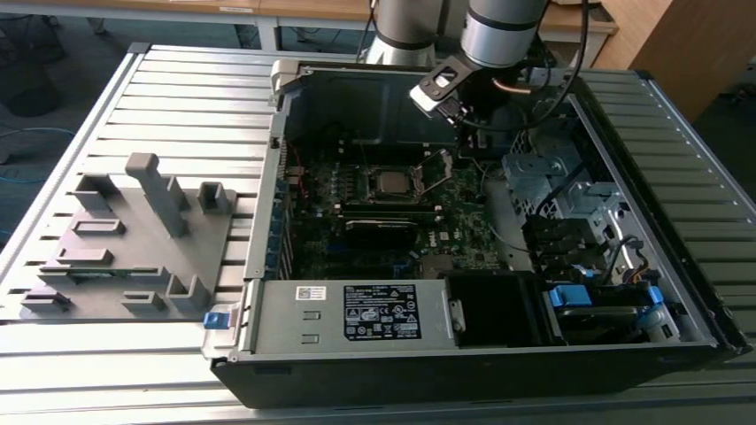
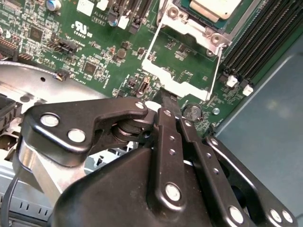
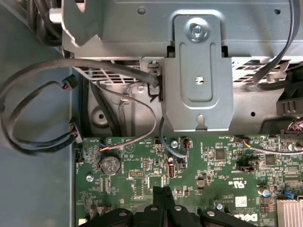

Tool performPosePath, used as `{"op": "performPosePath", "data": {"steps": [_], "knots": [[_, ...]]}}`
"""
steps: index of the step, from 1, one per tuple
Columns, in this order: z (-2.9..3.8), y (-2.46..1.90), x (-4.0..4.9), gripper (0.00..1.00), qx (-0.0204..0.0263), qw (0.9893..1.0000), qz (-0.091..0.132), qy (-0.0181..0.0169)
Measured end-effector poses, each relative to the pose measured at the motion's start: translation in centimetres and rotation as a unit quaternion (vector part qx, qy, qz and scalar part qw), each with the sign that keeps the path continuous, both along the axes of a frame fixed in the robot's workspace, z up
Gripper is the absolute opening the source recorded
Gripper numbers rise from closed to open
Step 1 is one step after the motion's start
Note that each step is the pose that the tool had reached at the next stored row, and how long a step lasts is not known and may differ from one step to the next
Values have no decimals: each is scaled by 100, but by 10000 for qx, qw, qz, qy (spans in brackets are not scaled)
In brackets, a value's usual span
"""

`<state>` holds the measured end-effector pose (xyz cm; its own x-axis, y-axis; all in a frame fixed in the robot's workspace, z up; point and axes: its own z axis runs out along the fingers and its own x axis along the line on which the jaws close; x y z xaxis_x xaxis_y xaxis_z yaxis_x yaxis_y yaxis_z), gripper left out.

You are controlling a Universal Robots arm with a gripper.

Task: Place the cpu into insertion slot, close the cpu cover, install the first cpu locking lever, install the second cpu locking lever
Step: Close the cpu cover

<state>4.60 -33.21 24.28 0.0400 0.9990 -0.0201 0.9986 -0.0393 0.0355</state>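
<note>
Cpu (image 2: 213, 7) is seated in insertion slot (image 2: 183, 21); cpu cover (image 2: 175, 81) is flipped open. Fingers (image 2: 166, 125) are shut, tips at the cover's edge; I cannot tell whether they pinch it. Likely risk: the thin frame is slipped off and the motherboard (image 2: 94, 47) is scraped.

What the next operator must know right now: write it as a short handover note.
Gripper: shut, fingertips at the free edge of the cpu cover; I cannot tell whether they pinch it.
Things: the cpu sits in the insertion slot. The cover stands raised, open above the green motherboard.
Done: cpu placed.
Left: cover not yet closed; both locking steps outstanding.
</note>
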Motion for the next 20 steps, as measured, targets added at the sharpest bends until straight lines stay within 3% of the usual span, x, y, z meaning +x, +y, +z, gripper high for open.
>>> {"op": "performPosePath", "data": {"steps": [4, 8, 20], "knots": [[0, 0, -63, 10, 50, 10000, 0, -1], [0, 0, -184, 10, 79, 10000, -2, -13], [0, 0, -594, 10, 113, 9999, -3, -117]]}}
